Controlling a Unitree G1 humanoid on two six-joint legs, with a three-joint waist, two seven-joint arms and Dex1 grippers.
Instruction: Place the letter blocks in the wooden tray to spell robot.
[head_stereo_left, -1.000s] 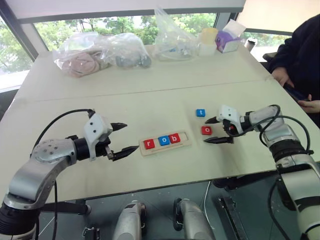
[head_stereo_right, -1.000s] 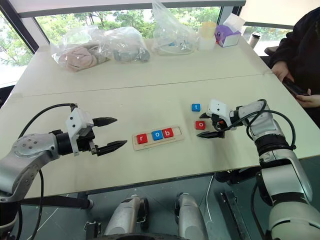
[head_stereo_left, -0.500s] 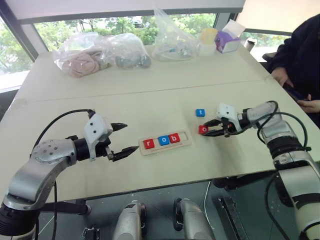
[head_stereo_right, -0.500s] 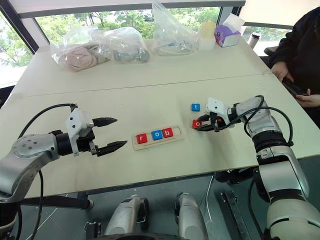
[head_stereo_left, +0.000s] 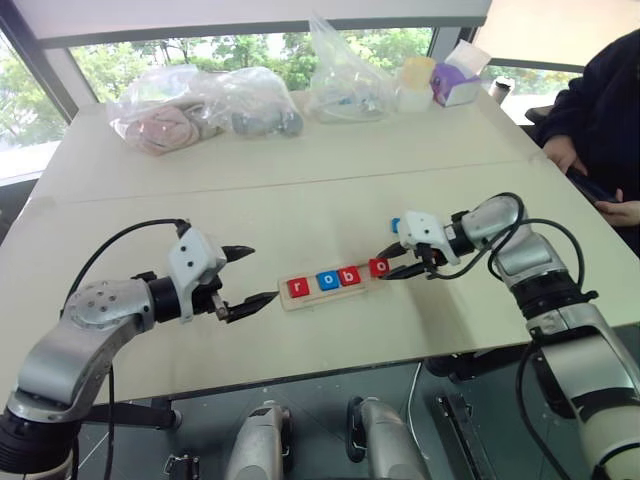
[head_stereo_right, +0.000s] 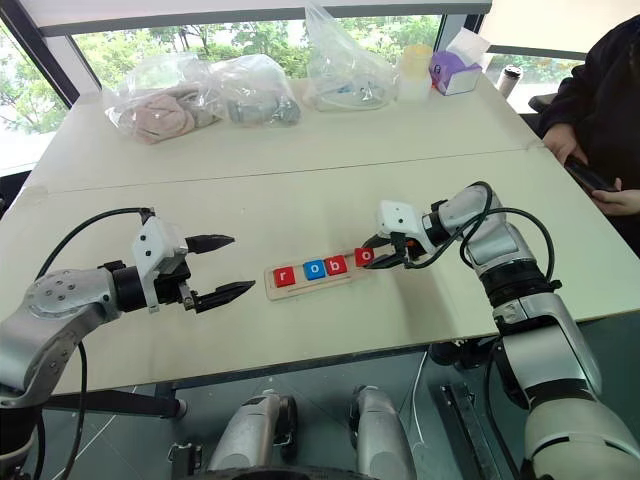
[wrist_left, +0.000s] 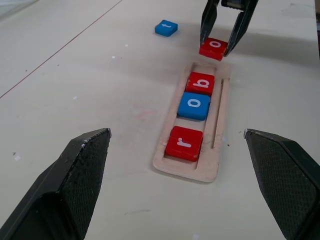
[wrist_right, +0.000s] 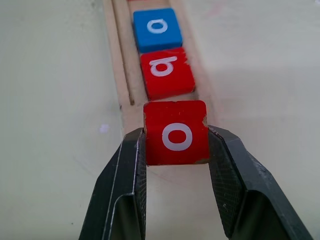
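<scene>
A second ago the right gripper (wrist_right: 176, 145) hovered with its fingers spread around the red o block (wrist_right: 176, 131) lying on the table (head_stereo_left: 300, 190); now it is clamped on that block and has carried it left, holding it at the right end of the wooden tray (wrist_left: 165, 162). The tray already holds red r (wrist_left: 184, 143), blue o (wrist_left: 194, 105) and red b (wrist_left: 200, 83) in a row, while the blue t block (wrist_left: 166, 27) lies on the table beyond the tray's right end. The left gripper (head_stereo_left: 247, 276) has not moved — its fingers stand wide apart just left of the tray — and at the table's far side sit plastic bags (head_stereo_left: 200, 105) and a tissue box (head_stereo_left: 455, 85), with a person's dark sleeve (head_stereo_left: 600, 100) at the right edge.
</scene>
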